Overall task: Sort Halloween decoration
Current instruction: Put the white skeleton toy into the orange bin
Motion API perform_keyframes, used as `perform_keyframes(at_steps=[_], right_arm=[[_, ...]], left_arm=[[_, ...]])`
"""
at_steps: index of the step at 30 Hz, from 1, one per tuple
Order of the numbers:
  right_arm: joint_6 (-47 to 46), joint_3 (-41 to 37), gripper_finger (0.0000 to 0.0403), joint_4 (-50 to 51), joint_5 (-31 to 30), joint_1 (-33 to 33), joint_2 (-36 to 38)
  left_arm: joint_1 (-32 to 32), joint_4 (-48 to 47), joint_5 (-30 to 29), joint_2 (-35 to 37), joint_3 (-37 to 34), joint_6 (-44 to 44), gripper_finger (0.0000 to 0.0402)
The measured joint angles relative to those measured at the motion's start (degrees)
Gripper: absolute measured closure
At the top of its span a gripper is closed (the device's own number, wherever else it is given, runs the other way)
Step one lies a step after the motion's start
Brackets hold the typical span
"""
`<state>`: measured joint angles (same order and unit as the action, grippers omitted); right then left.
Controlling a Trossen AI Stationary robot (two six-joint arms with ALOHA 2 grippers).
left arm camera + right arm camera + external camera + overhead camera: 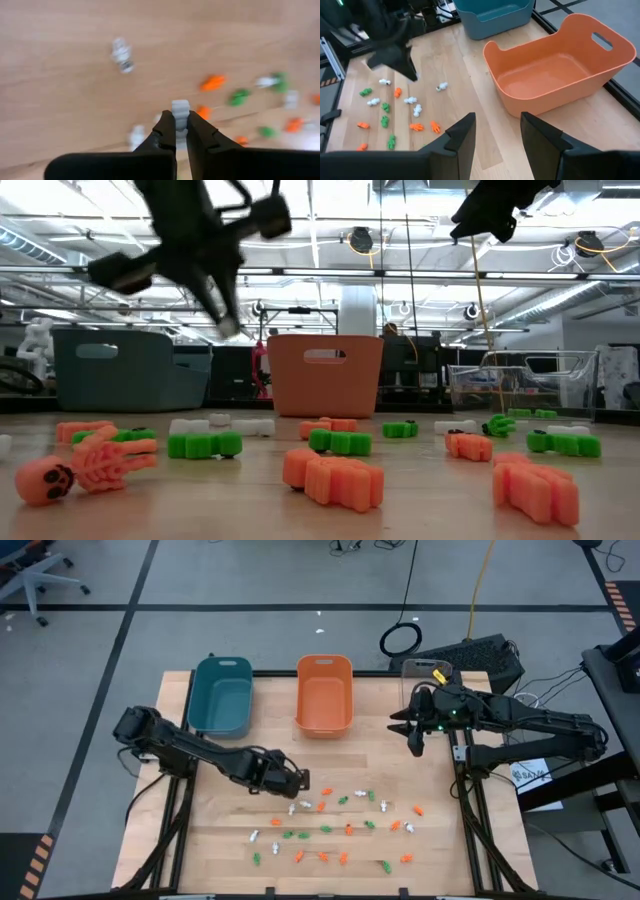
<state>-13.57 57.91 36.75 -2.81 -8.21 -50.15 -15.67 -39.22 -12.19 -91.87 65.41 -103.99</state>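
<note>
Many tiny orange, white and green Halloween decoration trinkets (340,830) lie scattered on the near half of the wooden table; the low view shows them close up (335,478). My left gripper (300,780) hangs above the left edge of the scatter, shut on a white trinket (180,109). My right gripper (413,740) hovers open, high over the table's far right, next to the orange bin (325,695), and holds nothing (497,125). My left gripper pinches the white trinket between its two fingertips (167,131). The trinket's one end (180,106) sticks out past the tips. The fingers slant downward from the table's left side. The trinket is lifted clear of the table (230,328).
Three bins stand along the far edge: a teal bin (222,695) at left, the orange bin (560,75) in the middle, a clear bin (425,675) at right. Bare wood lies between the bins and the scatter. The table's near edge runs just below the trinkets.
</note>
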Motion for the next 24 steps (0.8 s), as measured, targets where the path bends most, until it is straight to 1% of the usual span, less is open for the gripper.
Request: perform_keyframes(at_steps=[5, 8, 10, 14, 18, 21, 24], right_arm=[[0.98, 0.0, 0.0264, -0.02, -0.02, 0.0, 0.0], [0.42, 0.0, 0.0264, -0.02, -0.08, 0.0, -0.01], [-1.62, 0.0, 0.0264, -0.05, -0.37, 0.0, 0.0], [-8.53, 0.0, 0.0264, -1.12, -3.29, 0.0, -0.2], [-13.54, -0.02, 0.0264, -2.74, -3.39, -0.02, -0.36], [-16.72, -0.02, 0.0264, -3.87, -3.39, -0.02, -0.82], [-18.91, -0.02, 0.0264, -5.5, -3.4, -0.02, -1.29]], left_arm=[[1.05, 0.18, -6.56, 5.77, 2.18, 4.72, 0.0392], [2.33, 2.06, -9.65, 9.5, 2.85, 12.2, 0.0392], [3.83, 2.25, -10.53, 12.16, 2.83, 17.56, 0.0392], [7.3, 3.71, -10.53, 17.34, 2.83, 27.9, 0.0393], [11.13, 5.26, -10.34, 22.09, 2.83, 38.14, 0.0393], [14.03, 7.13, -8.54, 24.56, 2.83, 47.99, 0.0393], [16.21, 11.24, -4.99, 26.28, 2.83, 58.97, 0.0393]])
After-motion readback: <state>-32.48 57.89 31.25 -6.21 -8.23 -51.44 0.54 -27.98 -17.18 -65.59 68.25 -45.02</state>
